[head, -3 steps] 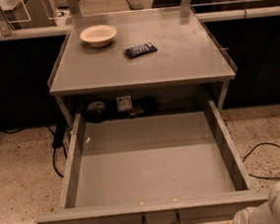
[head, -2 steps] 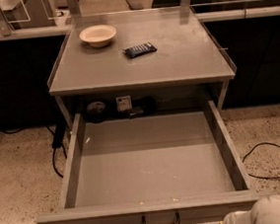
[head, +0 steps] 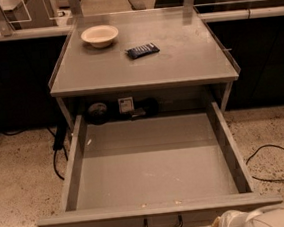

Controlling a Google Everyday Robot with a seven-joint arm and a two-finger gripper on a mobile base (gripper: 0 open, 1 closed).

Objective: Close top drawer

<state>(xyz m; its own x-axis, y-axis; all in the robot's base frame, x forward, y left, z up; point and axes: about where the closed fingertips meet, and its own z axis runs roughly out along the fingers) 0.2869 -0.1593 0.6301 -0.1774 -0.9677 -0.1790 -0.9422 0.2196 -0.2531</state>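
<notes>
The top drawer [head: 155, 169] is a wide, shallow grey metal drawer, pulled fully out from under the grey table top [head: 177, 67]. It is empty inside. Its flat front panel [head: 92, 224] faces me at the bottom of the view, with a small dark loop handle [head: 163, 226] at its centre. My gripper [head: 228, 224] shows only as a white rounded end at the bottom right edge. It sits just right of the handle, at the level of the front panel.
A white bowl [head: 99, 35] and a dark blue packet [head: 143, 50] lie on the table top. Small dark items [head: 97, 112] sit at the back under the top. Black cables lie on the speckled floor at left [head: 56, 161] and right [head: 272, 165].
The white arm end has moved left along the bottom edge, closer to the drawer's front panel and handle. The drawer has not moved.
</notes>
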